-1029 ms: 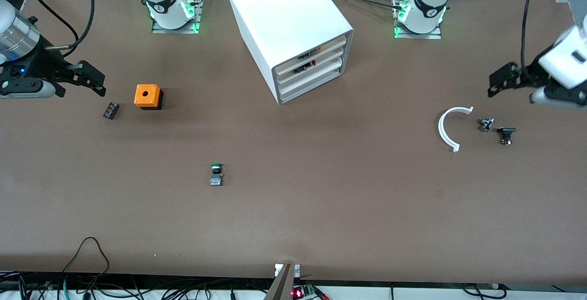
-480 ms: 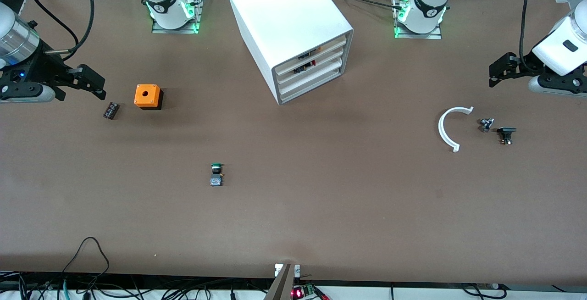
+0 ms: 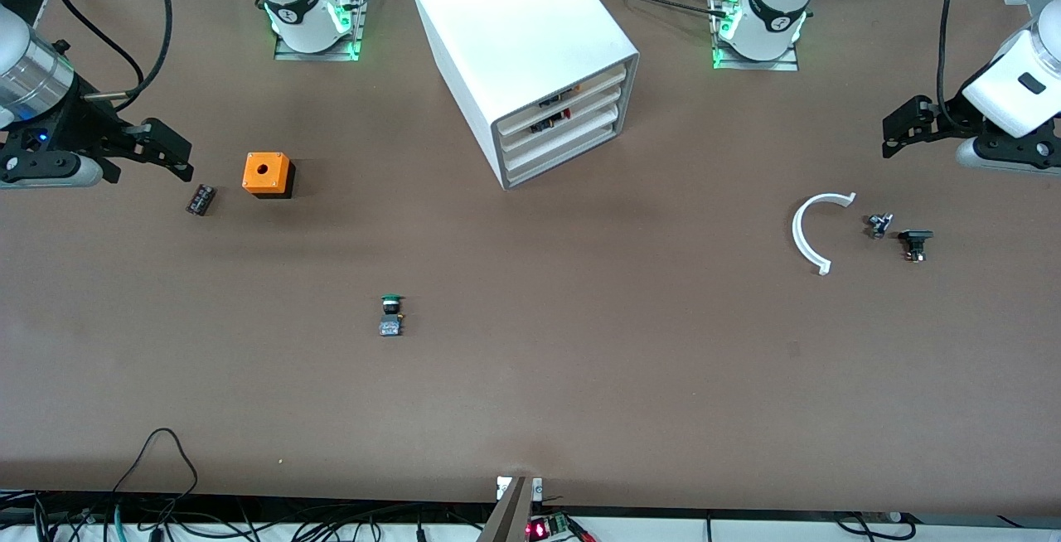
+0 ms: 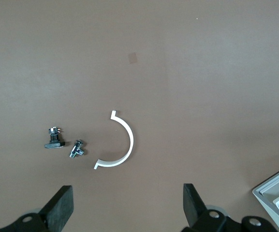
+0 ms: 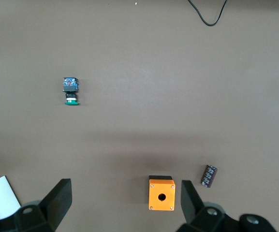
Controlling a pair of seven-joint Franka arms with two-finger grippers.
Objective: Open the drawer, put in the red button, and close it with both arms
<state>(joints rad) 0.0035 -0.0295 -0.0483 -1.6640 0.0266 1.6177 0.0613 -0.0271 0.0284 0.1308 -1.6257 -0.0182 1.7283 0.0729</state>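
The white cabinet (image 3: 530,45) stands between the arm bases, and all its drawers look pushed in. The second drawer (image 3: 584,110) shows a small dark and red item (image 3: 554,120) at its front notch; I cannot tell whether this is the red button. No red button lies on the table. My right gripper (image 3: 170,152) is open and empty over the right arm's end of the table, beside the orange box (image 3: 268,174); its jaws stand wide in the right wrist view (image 5: 124,205). My left gripper (image 3: 899,129) is open and empty over the left arm's end, in its wrist view (image 4: 128,208).
A green-capped button (image 3: 390,314) lies mid-table and shows in the right wrist view (image 5: 71,91). A dark capacitor (image 3: 200,199) lies by the orange box (image 5: 161,195). A white arc (image 3: 812,231) and two small dark parts (image 3: 879,225), (image 3: 915,242) lie under the left gripper.
The left arm's gripper has shifted slightly toward the bases. The right gripper has shifted a little. Nothing on the table has moved.
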